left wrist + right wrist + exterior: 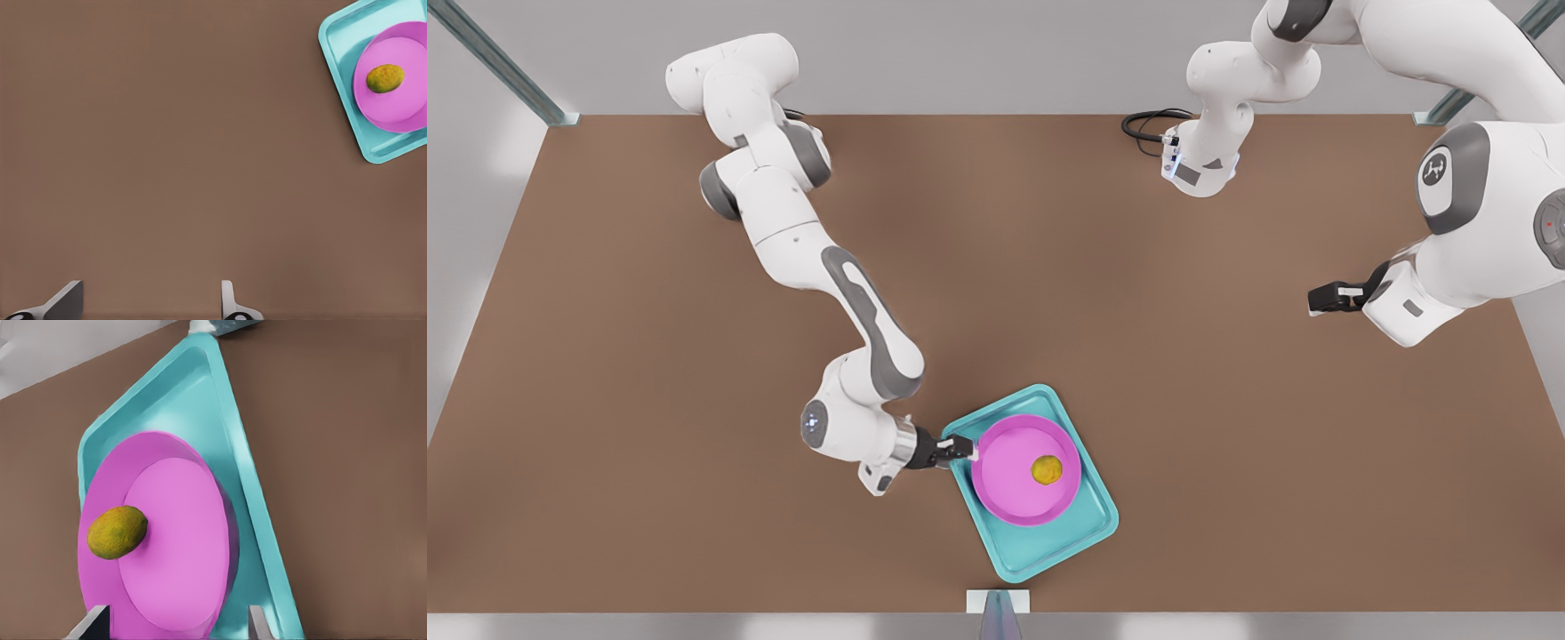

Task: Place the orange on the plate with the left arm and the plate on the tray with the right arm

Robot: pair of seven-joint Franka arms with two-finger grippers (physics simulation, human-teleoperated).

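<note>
Resting inside the teal tray (1034, 542), the magenta plate (1014, 484) lies flat with its rim within the tray's raised border, and the small yellow-orange orange (1047, 469) sits on the plate's lighter inner surface, toward the side of the plate on the front view's right. The tray stands on the brown table (649, 356) near the table's near edge, turned at an angle to that edge, just beyond a small grey-and-white marker (997, 603) at the edge. The right gripper (963, 447) is at the tray's side on the front view's left, low over the tray rim and at the plate's edge; in the right wrist view its two fingertips (93, 623) stand apart on either side of the plate's nearest rim, and whether they touch the rim cannot be told. The same view shows the orange (117, 532) lying on the plate (180, 553) with the tray (193, 393) under it. The left gripper (1323, 299) waits well apart from the tray, above the table on the front view's right; in the left wrist view its fingers (65, 303) are spread wide over bare table (167, 147), with the tray (340, 47), plate (407, 93) and orange (385, 78) seen far off. A black cable (1149, 123) lies coiled at the table's far edge.
</note>
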